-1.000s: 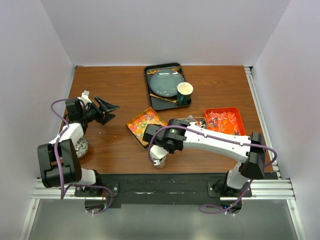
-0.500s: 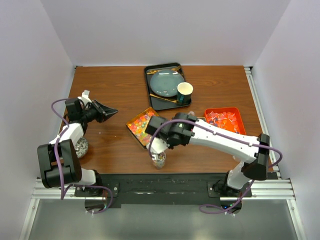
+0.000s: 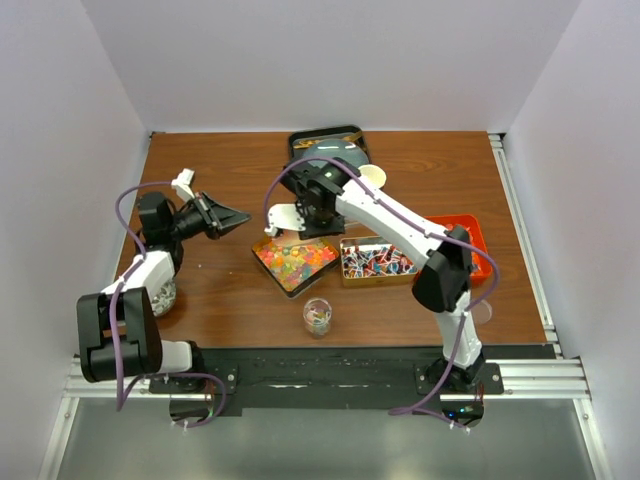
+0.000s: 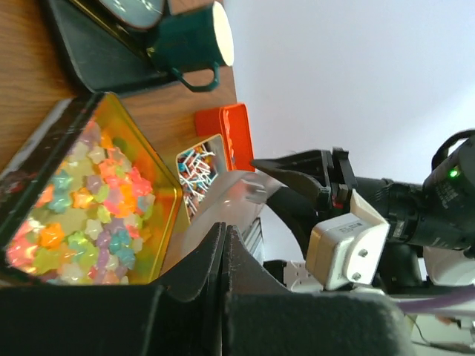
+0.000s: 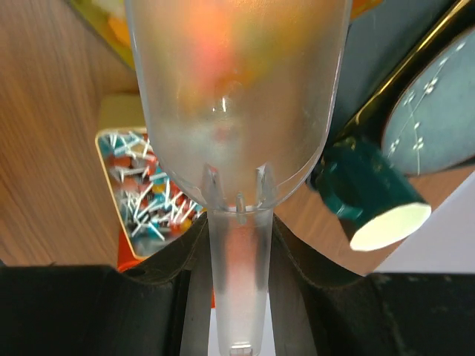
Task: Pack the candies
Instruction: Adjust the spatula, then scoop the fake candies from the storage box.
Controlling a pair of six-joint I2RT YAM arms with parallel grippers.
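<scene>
A tin of orange, red, yellow and green jelly candies (image 3: 293,258) lies mid-table, and beside it a tin of red-blue-white wrapped candies (image 3: 378,260). A small clear cup (image 3: 318,315) near the front edge holds a few candies. My right gripper (image 3: 298,208) is shut on the handle of a clear plastic scoop (image 5: 237,96) just beyond the jelly tin. Orange colour shows through the scoop's bowl; I cannot tell whether it is inside. My left gripper (image 3: 228,217) hovers left of the jelly tin, its jaws pressed together on nothing. The left wrist view shows the jelly candies (image 4: 82,200).
A black tray (image 3: 300,195) at the back carries a grey plate and a green cup (image 5: 371,200). An orange tray (image 3: 478,232) lies at the right behind the wrapped-candy tin. A crinkled silvery object (image 3: 162,295) sits by the left arm's base.
My left gripper has shut. My right arm has swung with the scoop from the small cup at the front to beyond the jelly tin, uncovering the wrapped-candy tin.
</scene>
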